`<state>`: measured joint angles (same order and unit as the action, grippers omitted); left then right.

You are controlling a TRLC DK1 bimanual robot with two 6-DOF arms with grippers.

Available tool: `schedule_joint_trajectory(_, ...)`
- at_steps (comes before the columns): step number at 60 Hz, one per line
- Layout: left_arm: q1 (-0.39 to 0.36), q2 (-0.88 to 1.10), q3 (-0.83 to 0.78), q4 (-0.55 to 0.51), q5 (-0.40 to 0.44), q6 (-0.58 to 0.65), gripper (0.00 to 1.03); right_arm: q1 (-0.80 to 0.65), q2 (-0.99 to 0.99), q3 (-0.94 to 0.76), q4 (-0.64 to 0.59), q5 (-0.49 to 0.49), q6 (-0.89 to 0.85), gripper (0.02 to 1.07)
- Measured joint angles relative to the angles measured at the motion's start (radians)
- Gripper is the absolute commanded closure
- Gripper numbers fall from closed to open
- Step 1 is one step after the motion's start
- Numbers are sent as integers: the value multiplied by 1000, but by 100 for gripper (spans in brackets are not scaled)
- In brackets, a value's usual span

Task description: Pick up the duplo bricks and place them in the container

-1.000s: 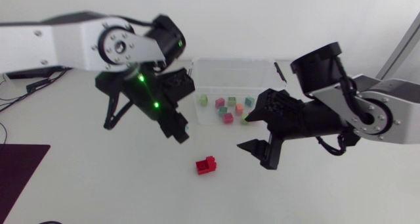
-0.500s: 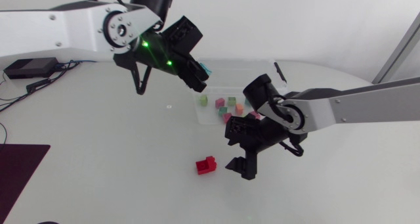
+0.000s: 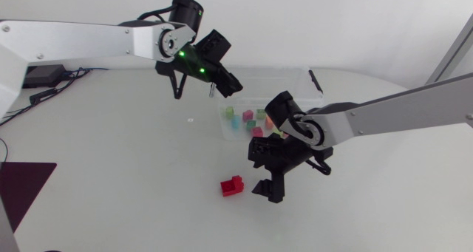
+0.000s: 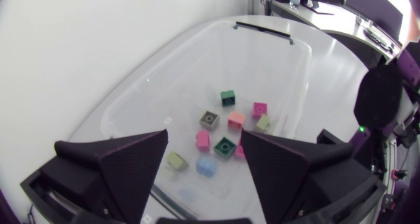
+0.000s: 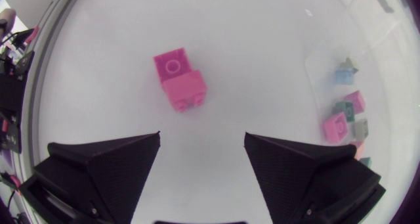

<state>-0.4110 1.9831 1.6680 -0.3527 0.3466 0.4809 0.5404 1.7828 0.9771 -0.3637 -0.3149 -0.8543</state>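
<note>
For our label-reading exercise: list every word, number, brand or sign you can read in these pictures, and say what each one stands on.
No readable text anywhere.
The red brick, the clear container and the bricks inside it show no words, numbers or signs.

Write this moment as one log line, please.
left gripper open over container | right gripper open, red duplo brick ahead | small bricks in container

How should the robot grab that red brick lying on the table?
Probably from straight above, with the right pincer squeezing the red duplo brick on its two long flat sides. It lies alone on the table, so both sides are free. Its top is stepped and bumpy.
</note>
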Motion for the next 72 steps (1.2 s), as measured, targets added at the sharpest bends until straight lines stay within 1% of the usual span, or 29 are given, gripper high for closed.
schedule_joint_trajectory(6, 61, -142, -145, 5, 44, 23, 6, 1, 27, 51, -5, 0, -14, 14)
schedule_joint_trajectory(16, 153, -472, -418, 4, 106, 130, 6, 13, 75, 126, -35, 1, -38, 14)
schedule_joint_trajectory(23, 166, -620, -573, -35, 121, 229, 6, 42, 84, 144, -64, 7, -48, 14)
schedule_joint_trajectory(31, 167, -687, -720, -80, 121, 315, 6, 77, 101, 166, -94, 28, -60, 14)
schedule_joint_trajectory(39, 167, -702, -790, -95, 121, 364, 6, 104, 116, 180, -112, 54, -64, 14)
schedule_joint_trajectory(47, 167, -703, -802, -95, 121, 387, 6, 124, 116, 180, -127, 80, -61, 14)
schedule_joint_trajectory(53, 169, -707, -805, -95, 121, 396, 6, 137, 115, 180, -138, 85, -31, 14)
schedule_joint_trajectory(61, 169, -709, -814, -95, 121, 411, 6, 161, 115, 180, -136, 115, 18, 15)
schedule_joint_trajectory(69, 169, -709, -828, -95, 121, 422, 6, 179, 115, 180, -128, 137, 63, 24)
schedule_joint_trajectory(70, 169, -709, -828, -95, 121, 426, 6, 179, 115, 180, -126, 137, 68, 28)
schedule_joint_trajectory(72, 169, -707, -829, -95, 121, 434, 6, 181, 115, 180, -123, 140, 74, 33)
